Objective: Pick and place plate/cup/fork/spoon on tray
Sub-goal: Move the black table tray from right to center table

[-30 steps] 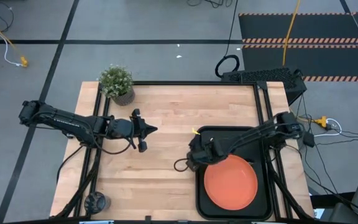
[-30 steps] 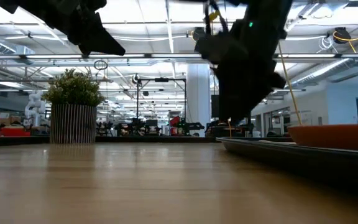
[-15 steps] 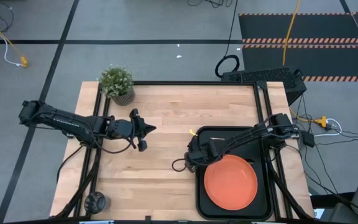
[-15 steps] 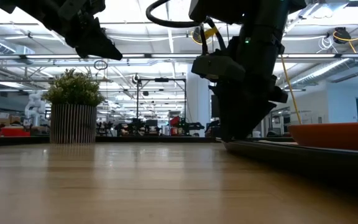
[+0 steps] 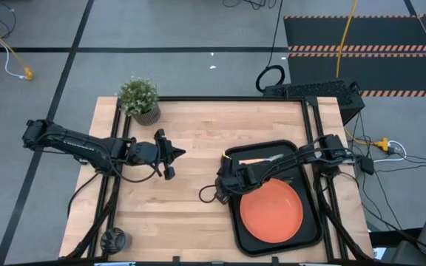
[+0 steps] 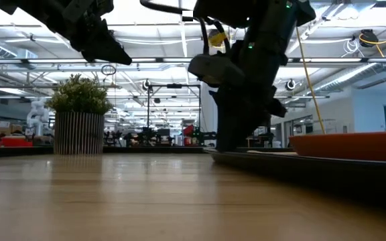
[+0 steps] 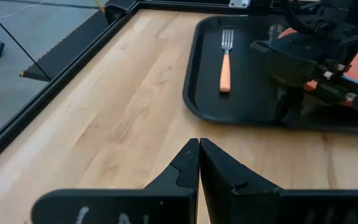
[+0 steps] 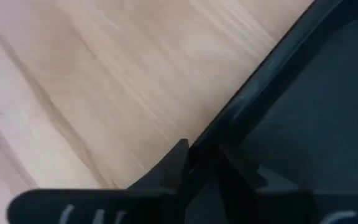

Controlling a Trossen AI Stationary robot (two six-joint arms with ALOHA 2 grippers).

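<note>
The black tray [image 5: 305, 159] lies at the table's right, slightly askew. The orange plate [image 5: 272, 210] lies on its near half, and the fork [image 7: 225, 59] lies on its far half [image 5: 254, 160]. I cannot make out the cup or the spoon. My right gripper [image 5: 226, 185] is low at the tray's left rim and shut on it; it also shows in the low view [image 6: 230, 144]. My left gripper [image 5: 180, 154] is shut and empty, held above the table's middle left [image 7: 199, 146]. My right gripper pinches the tray's raised left rim [image 8: 229, 124] between its two fingers, one finger [image 8: 176, 163] outside over the wood and one inside the tray. The fingers point down from above. The tray rests flat on the table.
A grey pot with a green plant [image 5: 140, 100] stands at the far left corner. Bare wood [image 5: 191, 214] lies between the two arms and along the near edge. Black frame rails [image 5: 313, 118] run along the table's sides.
My right gripper has moved toward the table's left edge and dragged the tray by its rim. The tray has slid left and turned a little. Its far left corner has gone farthest, and the plate and fork have ridden along. My left arm has kept still.
</note>
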